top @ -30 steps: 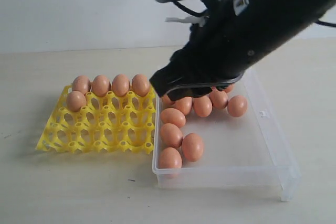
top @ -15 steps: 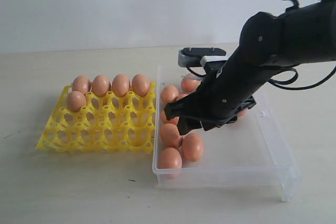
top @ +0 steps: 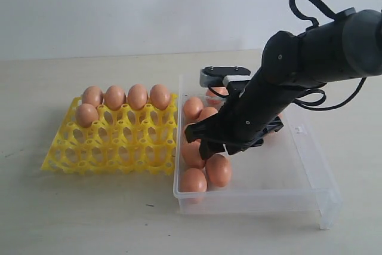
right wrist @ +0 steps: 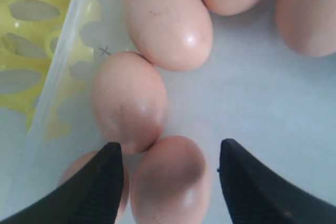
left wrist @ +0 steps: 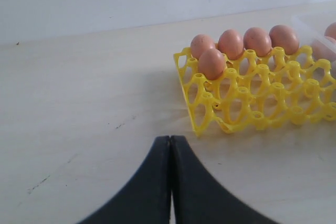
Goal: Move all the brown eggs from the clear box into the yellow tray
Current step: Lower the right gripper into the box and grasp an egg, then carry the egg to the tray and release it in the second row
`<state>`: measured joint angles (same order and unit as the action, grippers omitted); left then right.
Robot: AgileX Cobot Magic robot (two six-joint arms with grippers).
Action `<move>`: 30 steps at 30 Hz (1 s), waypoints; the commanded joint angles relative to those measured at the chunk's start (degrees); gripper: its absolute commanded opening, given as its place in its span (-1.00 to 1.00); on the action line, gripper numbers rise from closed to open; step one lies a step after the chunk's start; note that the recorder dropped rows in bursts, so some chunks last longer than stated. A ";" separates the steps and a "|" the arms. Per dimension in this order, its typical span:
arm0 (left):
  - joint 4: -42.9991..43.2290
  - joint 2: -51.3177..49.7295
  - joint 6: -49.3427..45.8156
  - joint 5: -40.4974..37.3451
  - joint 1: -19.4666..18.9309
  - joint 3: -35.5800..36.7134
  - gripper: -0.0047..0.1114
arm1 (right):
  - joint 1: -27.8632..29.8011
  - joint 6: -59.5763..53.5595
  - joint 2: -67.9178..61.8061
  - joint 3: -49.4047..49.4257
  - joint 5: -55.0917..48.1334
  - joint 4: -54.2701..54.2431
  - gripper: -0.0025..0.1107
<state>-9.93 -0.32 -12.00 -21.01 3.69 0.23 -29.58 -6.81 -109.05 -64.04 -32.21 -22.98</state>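
Right gripper (right wrist: 169,148) (top: 203,141): fingers (right wrist: 105,182) spread apart, low inside the clear box (top: 268,200). One of the brown eggs (right wrist: 170,182) lies between the tips. Cannot tell whether either pad touches it.

Left gripper (left wrist: 170,148): fingers pressed together with nothing between them, over the table (left wrist: 79,103), apart from the yellow tray (left wrist: 247,109).

Count of brown eggs:
- In the yellow tray (top: 107,160): 5. Four sit side by side in the back row and 1 is in the second row, at the left end.
- In the clear box: at least 6 visible in the exterior view, clustered along the wall nearest the tray. The black right arm (top: 310,58) covers the middle of the box, so the full count cannot be told.
- The right wrist view shows 6 in whole or part, several touching one another.

Containers: 1 tray and 1 box, side by side on the table. The tray's edge is just beside the box's left wall (right wrist: 58,77).
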 commanded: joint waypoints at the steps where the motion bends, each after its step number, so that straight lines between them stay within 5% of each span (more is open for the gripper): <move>1: 0.12 0.32 0.01 0.45 0.25 -0.23 -0.92 | 0.37 -0.69 -1.73 -0.36 0.38 0.05 0.00; 9: 0.12 0.32 0.01 0.45 0.25 -0.23 -0.92 | 0.37 -4.69 -4.66 -0.36 1.86 0.05 -0.06; 12: 0.12 0.32 0.01 0.45 0.25 -0.23 -0.92 | 0.67 -10.80 -3.03 -0.36 3.38 -1.22 -0.89; 13: 0.12 0.32 0.01 0.45 0.25 -0.23 -0.92 | 0.67 -11.63 -1.44 -0.36 4.34 -1.22 -0.95; 18: 0.12 0.32 0.01 0.45 0.25 -0.23 -0.92 | -2.09 -11.74 11.99 -0.22 13.82 0.75 -0.96; 21: 0.12 0.32 0.01 0.45 0.25 -0.23 -0.92 | -7.13 -11.61 15.74 2.26 30.67 0.99 -0.96; 30: 0.12 0.32 0.01 0.45 0.25 -0.23 -0.92 | -16.94 -7.97 5.43 2.75 55.11 2.04 -0.96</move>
<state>-9.93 -0.32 -12.00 -21.01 3.69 0.23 -45.39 -15.67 -99.96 -61.60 15.76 -22.03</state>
